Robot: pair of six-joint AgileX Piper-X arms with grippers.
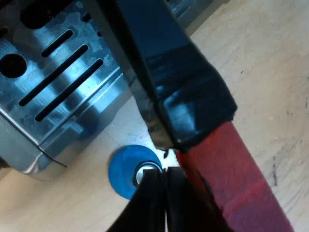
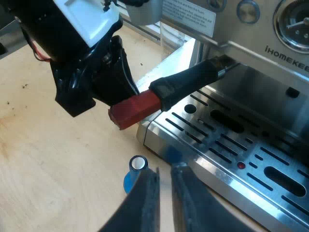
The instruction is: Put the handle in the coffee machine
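At the place where the handle [image 1: 193, 92] changes from black to red, my left gripper [image 1: 164, 176] has its two fingers [image 1: 145, 208] pressed together. Only a hair line is between them and nothing is caught there. The fingers seem to touch the side of the handle, which passes them at about three o'clock; they are beside it, not around it. At nine o'clock from the same fingertips the blue tamper [image 1: 124, 171] stands upright on the wooden table [image 1: 270, 63], just beside them. Further out, at about ten o'clock, is the slotted drip tray [image 1: 58, 72].

My right gripper [image 2: 165, 169] hangs over the table near the tray's corner and holds nothing; its fingers are a narrow slit apart. The tamper [image 2: 136, 171] is just beside its fingertips at nine o'clock, close to the corner of the drip tray [image 2: 231, 140]. At about eleven o'clock the red end [image 2: 135, 108] of the handle is over this corner, and the left gripper [image 2: 106, 94] is at it. The handle [image 2: 188, 82] is tilted: from the red end it rises toward two o'clock, and its far end sits under the front of the espresso machine [image 2: 270, 53], above the tray. Whether it is locked there, I cannot tell.
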